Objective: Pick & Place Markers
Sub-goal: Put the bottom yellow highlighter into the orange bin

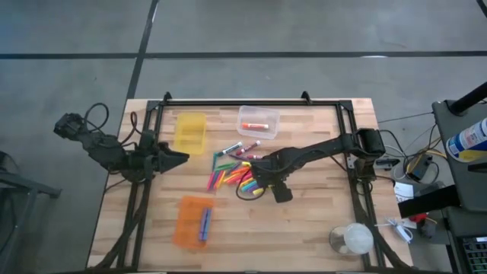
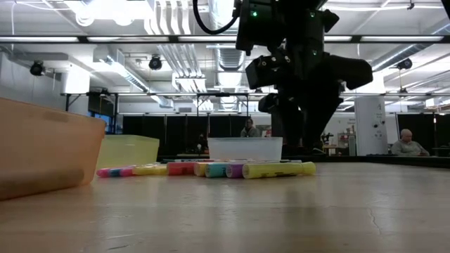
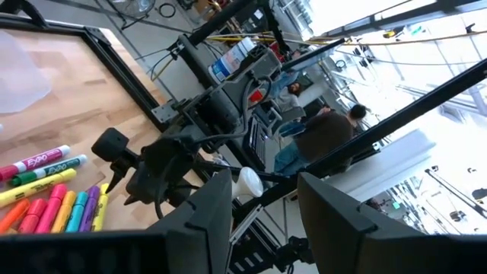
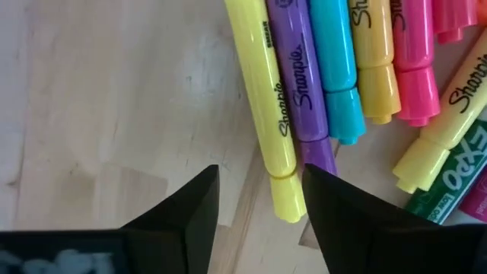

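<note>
High view: orange bin point(image 1: 188, 221) holds blue marker point(image 1: 205, 223).

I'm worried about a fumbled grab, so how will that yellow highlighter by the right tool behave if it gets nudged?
The yellow highlighter looks like a smooth, round plastic barrel, so it will probably roll on the bare table. It lies against the purple marker, so a nudge that way likely shifts its neighbours. It seems stiff and light; the right tool, open, straddles its cap end.

Bright markers point(image 1: 234, 173) clustered flat mid-table, side by side.
</note>
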Robot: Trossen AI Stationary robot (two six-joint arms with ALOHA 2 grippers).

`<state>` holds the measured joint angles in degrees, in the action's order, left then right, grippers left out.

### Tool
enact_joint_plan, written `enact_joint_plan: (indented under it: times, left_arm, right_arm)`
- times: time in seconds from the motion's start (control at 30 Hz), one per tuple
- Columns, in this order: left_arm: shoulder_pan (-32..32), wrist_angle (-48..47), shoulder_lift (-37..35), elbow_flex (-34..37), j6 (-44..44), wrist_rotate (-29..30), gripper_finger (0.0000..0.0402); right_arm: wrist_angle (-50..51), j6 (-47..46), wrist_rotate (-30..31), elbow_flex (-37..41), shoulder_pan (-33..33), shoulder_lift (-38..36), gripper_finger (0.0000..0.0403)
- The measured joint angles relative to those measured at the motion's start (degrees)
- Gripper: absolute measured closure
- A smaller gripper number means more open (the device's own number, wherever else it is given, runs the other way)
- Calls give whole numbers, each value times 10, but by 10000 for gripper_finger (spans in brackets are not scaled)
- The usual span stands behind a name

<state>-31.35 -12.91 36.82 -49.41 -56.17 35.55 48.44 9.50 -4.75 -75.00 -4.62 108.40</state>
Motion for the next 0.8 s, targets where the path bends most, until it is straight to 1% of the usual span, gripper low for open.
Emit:
enact_joint_plan:
  times: [0.27,0.53,0.8]
  left_arm:
    - [0,0,0,0,0,12,257]
    - [0,0,1,0,0,19,257]
    - [0,0,1,0,0,28,257]
  right_arm:
    - [-30,12,0,14,0,0,238]
    - [-56,14,0,51,0,0,242]
    - [-73,11,0,71,0,0,262]
